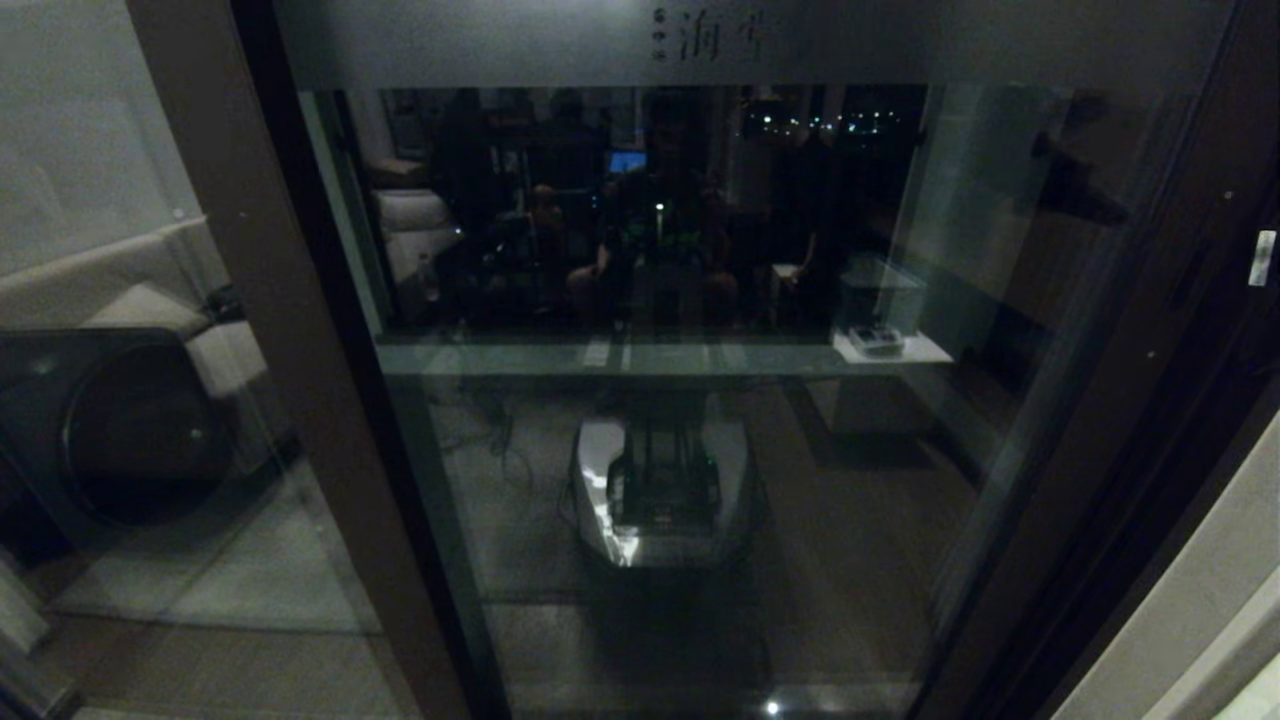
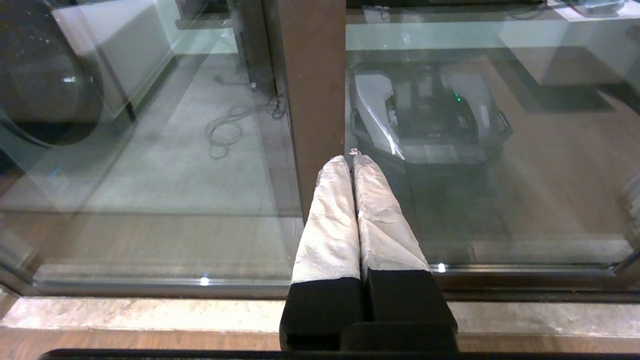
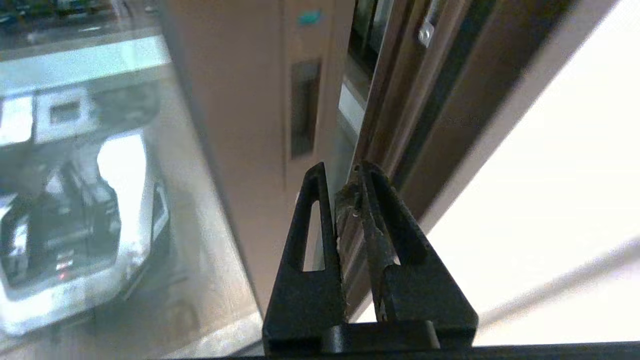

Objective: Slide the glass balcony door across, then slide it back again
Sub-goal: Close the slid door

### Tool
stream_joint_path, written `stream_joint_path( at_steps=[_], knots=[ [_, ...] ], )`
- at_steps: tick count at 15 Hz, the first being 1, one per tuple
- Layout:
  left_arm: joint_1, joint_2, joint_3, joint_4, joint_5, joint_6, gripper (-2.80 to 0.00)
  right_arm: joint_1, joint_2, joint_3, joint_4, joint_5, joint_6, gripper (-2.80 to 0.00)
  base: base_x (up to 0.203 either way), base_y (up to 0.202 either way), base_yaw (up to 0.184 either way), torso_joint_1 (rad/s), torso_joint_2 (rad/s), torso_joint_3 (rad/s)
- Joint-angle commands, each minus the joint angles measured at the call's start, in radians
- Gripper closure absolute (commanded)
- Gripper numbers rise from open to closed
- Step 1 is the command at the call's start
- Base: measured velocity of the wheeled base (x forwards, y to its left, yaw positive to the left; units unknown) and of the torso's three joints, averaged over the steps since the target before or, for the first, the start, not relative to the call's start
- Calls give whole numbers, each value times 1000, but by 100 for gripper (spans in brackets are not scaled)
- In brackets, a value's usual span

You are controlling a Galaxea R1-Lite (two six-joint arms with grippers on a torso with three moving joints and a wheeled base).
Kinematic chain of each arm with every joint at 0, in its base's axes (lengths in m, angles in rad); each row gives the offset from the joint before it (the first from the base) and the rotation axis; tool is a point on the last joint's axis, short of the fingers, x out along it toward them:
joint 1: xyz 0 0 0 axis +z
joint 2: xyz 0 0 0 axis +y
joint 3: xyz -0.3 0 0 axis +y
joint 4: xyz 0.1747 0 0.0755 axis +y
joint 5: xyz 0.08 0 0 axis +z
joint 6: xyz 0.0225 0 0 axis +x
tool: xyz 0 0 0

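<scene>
We're seeing the left gripper (image 2: 352,159) closest in the left wrist view, its padded fingers (image 2: 330,220) pressed together w/ nothing between them, tips sitting just in front of a dark brown upright stile (image 2: 312,90); we can't tell if they're touching it. The right gripper (image 3: 342,172) is showing in the right wrist view, black fingers together too, nothing clamped, tips just below the handle slot (image 3: 304,107) and near the door's edge; contact unclear. Neither arm is showing in the head view.

The glass balcony door (image 1: 700,400) is standing upright right in front of us, long axis running 12 to 6 o'clock, filling the head view from about 9 o'clock across to 3. Its handle-side stile (image 1: 1130,400) is sitting at 3 o'clock, leaning toward 7 as it drops, close beside the outer frame (image 1: 1240,350). The slot is narrow, recessed, running lengthwise along the stile. A small teal sticker (image 3: 309,17) is sitting above the slot; text unreadable.

Farther up, at 12 o'clock, the frosted band (image 1: 750,40) is carrying dark characters (image 1: 715,35) that we can't read. A small white tag (image 1: 1264,257) is showing at 3 o'clock on the frame, wording illegible.

The glass is reflecting the robot base (image 1: 660,490).
</scene>
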Motion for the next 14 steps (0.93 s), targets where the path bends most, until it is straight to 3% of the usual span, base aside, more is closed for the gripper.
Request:
stream_joint_path(
  at_steps=[1,2,5,7,10,14],
  knots=[
    [0,1,0,2,0,0,0,97,-94,29,57,-54,-7,0,0,0,0,0,0,0],
    [0,1,0,2,0,0,0,132,-98,23,112,-123,-9,0,0,0,0,0,0,0],
    [0,1,0,0,0,0,0,147,-26,-14,167,-174,1,0,0,0,0,0,0,0],
    [0,1,0,1,0,0,0,124,21,-14,171,-178,39,0,0,0,0,0,0,0],
    [0,1,0,2,0,0,0,76,85,-123,173,-177,41,0,0,0,0,0,0,0],
    [0,1,0,0,0,0,0,37,110,-157,171,-167,31,0,0,0,0,0,0,0]
  ],
)
